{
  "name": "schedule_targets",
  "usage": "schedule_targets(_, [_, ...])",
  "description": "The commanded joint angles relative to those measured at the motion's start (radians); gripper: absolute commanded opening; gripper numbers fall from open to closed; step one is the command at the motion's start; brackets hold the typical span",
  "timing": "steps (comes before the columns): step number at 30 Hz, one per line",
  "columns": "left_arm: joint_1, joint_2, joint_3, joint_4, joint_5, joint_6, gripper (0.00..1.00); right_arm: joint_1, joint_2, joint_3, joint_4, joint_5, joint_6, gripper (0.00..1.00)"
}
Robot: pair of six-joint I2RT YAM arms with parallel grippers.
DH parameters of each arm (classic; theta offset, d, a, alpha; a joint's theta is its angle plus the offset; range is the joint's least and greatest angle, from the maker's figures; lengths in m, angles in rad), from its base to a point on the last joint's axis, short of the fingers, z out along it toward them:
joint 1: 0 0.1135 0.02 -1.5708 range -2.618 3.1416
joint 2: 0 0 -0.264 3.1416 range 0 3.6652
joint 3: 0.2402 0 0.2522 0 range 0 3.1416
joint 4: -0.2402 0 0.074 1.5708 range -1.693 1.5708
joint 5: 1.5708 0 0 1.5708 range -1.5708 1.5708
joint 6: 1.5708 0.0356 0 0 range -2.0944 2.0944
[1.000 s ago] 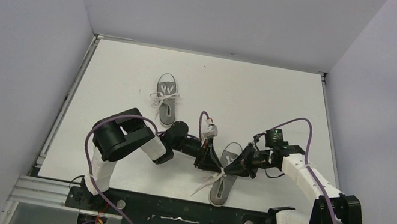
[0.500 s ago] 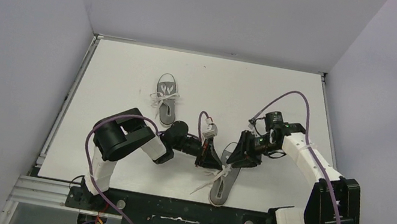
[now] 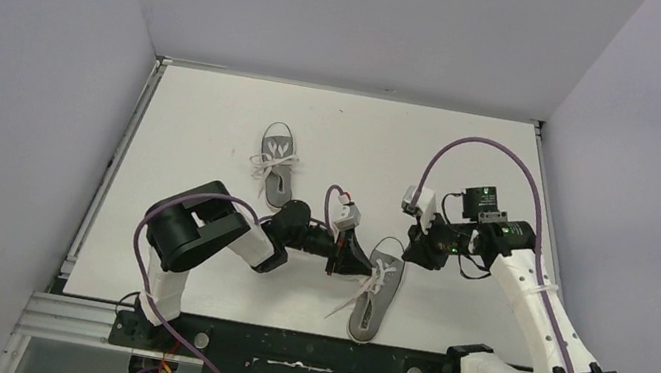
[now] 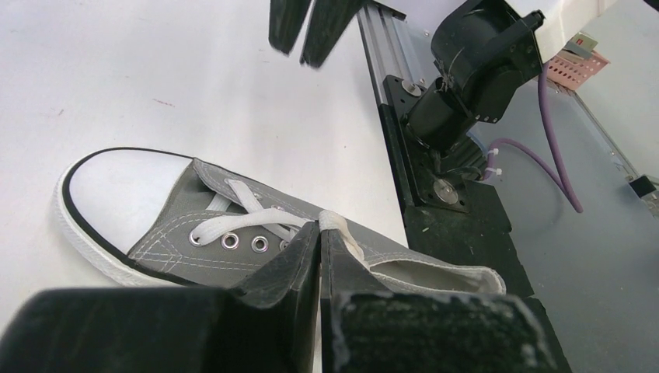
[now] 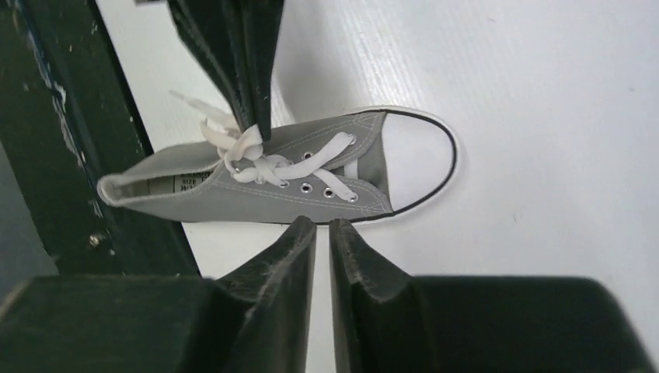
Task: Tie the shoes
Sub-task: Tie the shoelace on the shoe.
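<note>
Two grey canvas shoes lie on the white table. The near shoe (image 3: 376, 294) lies toe away from the arms, its white lace (image 3: 378, 276) bunched over the eyelets, with loose ends trailing left. My left gripper (image 3: 360, 271) is at its left side, shut on a fold of the lace (image 4: 336, 224). My right gripper (image 3: 413, 252) hangs above and right of the shoe's toe; its jaws (image 5: 322, 225) are part open and hold nothing. The right wrist view shows the shoe (image 5: 256, 194) from above, with the left fingers (image 5: 256, 93) on the lace. The far shoe (image 3: 276, 167) lies alone, its laces in a bow.
A black mounting rail (image 3: 308, 355) runs along the table's near edge, close to the near shoe's heel. The right arm's base (image 4: 474, 70) and a purple cable (image 4: 556, 148) stand to the right of that heel. Grey walls enclose the table on three sides.
My right gripper has drawn away from the near shoe's laces, up and to the right, and holds nothing now. My left gripper has stayed on the lace.
</note>
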Motion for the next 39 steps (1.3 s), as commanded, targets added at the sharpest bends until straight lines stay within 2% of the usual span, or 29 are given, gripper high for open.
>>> schedule_targets(1, [-0.009, 0.024, 0.025, 0.121, 0.006, -0.005, 0.00, -0.022, 0.018, -0.093, 0.010, -0.213, -0.436, 0.19])
schedule_targets(2, [-0.010, 0.027, 0.026, 0.122, 0.004, -0.005, 0.00, -0.023, 0.025, -0.113, 0.017, -0.230, -0.444, 0.25])
schedule_targets(5, [-0.016, 0.030, 0.022, 0.130, 0.000, -0.005, 0.00, -0.018, 0.010, -0.177, 0.116, -0.263, -0.399, 0.27])
schedule_targets(12, [-0.024, 0.038, 0.027, 0.162, 0.007, -0.015, 0.00, 0.029, 0.018, -0.231, 0.180, -0.318, -0.377, 0.26])
schedule_targets(20, [-0.030, 0.029, 0.032, 0.161, -0.002, -0.014, 0.00, 0.064, 0.017, -0.273, 0.266, -0.301, -0.303, 0.23])
schedule_targets(35, [-0.029, 0.034, 0.039, 0.161, -0.002, -0.019, 0.00, 0.107, 0.051, -0.256, 0.246, -0.292, -0.321, 0.28])
schedule_targets(37, [-0.028, 0.032, 0.040, 0.159, 0.001, -0.019, 0.00, 0.110, 0.055, -0.253, 0.243, -0.289, -0.323, 0.28])
schedule_targets(39, [-0.029, 0.035, 0.041, 0.159, 0.003, -0.019, 0.00, 0.110, 0.058, -0.252, 0.243, -0.294, -0.323, 0.22])
